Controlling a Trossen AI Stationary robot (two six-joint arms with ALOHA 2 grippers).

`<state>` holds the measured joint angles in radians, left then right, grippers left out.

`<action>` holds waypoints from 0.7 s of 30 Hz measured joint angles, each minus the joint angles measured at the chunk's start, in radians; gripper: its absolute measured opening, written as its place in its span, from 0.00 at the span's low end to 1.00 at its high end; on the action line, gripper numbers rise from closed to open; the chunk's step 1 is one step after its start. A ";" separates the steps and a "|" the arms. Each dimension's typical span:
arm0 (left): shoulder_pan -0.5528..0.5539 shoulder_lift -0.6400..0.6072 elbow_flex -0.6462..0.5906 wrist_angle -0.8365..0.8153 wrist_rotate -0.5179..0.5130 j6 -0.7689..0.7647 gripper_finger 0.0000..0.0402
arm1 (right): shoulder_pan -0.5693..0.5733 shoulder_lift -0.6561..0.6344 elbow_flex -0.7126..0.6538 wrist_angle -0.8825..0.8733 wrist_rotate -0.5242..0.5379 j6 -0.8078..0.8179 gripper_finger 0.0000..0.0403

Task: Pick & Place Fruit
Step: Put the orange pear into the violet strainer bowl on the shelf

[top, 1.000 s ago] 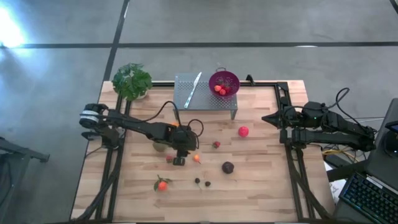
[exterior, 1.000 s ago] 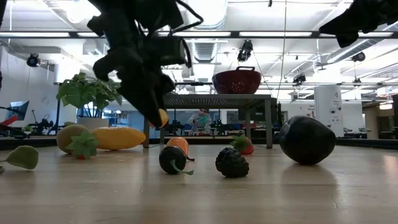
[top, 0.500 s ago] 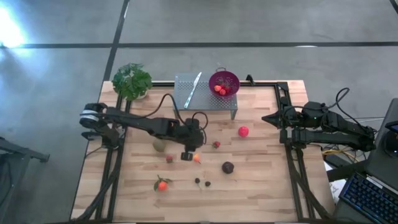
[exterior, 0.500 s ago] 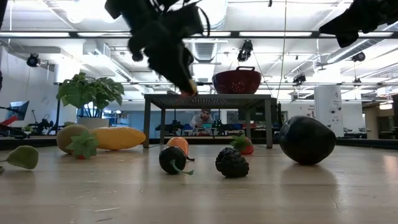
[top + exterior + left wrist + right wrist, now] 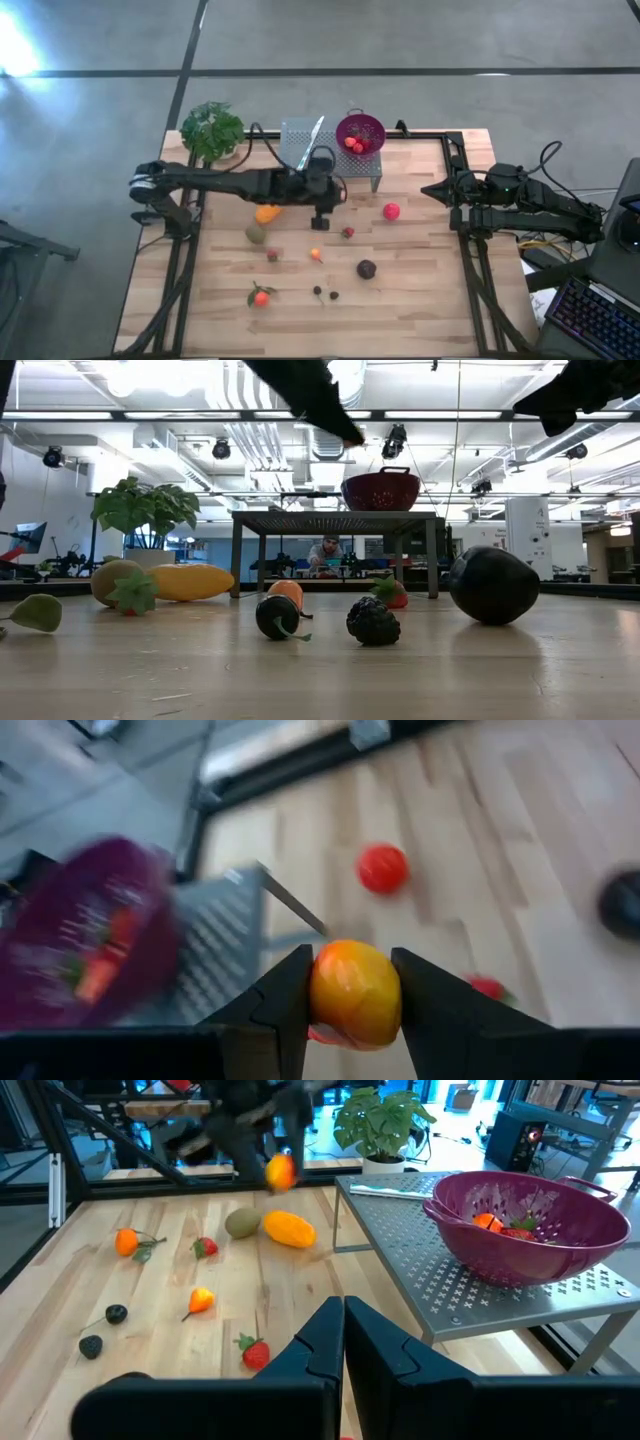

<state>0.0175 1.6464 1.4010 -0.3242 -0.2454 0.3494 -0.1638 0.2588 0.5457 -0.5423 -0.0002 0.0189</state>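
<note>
A small orange-yellow fruit [image 5: 354, 993] hangs in the air in front of the grey perforated stand [image 5: 312, 152], with my left gripper [image 5: 321, 214] shut on it. The right wrist view shows the same fruit [image 5: 281, 1171] high above the table. The purple colander [image 5: 360, 132] stands on the stand's right end with red and orange pieces inside. On the wood lie an elongated orange fruit [image 5: 267, 213], an olive-green one [image 5: 256, 233], a red ball [image 5: 391, 211] and a dark purple ball [image 5: 366, 268]. My right gripper [image 5: 428, 190] waits shut at the table's right side. My left gripper pinches the small orange-yellow fruit by its two opposite sides [image 5: 318, 995] between its two fingers. The fingers come slanting down from the table's left. The fruit is lifted clear of the table, and its rounded front stands out past the fingertips.
Small fruits lie scattered on the near half: a strawberry [image 5: 347, 232], a small red piece [image 5: 272, 255], a small orange piece [image 5: 316, 254], a leafed orange one [image 5: 261, 296] and two dark berries [image 5: 325, 293]. A leafy green plant [image 5: 212, 130] stands at the far left corner.
My left gripper has risen from the table's middle and gone toward the far edge and the stand, tipping from pointing steeply down to a shallower slant. The small orange-yellow fruit has gone up with it, clear of the table. The elongated orange fruit under the arm now shows.
</note>
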 joint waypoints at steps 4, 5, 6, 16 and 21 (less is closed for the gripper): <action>0.045 0.000 0.056 0.035 0.000 0.011 0.34 | 0.000 0.000 0.000 0.000 0.000 0.000 0.02; 0.056 0.000 0.070 0.044 0.000 0.012 0.34 | 0.000 0.000 0.000 0.000 0.000 0.000 0.02; 0.069 0.000 0.082 0.063 0.000 0.012 0.34 | 0.000 0.000 0.000 0.000 0.000 0.000 0.02; 0.189 -0.001 0.155 0.213 0.048 0.047 0.34 | 0.000 0.000 0.000 0.000 0.000 0.000 0.02; 0.262 -0.001 0.158 0.268 0.109 0.026 0.34 | 0.000 0.000 0.000 0.000 0.000 0.000 0.02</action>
<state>0.2794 1.6455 1.5593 -0.0561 -0.1361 0.3757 -0.1638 0.2588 0.5457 -0.5423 -0.0002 0.0189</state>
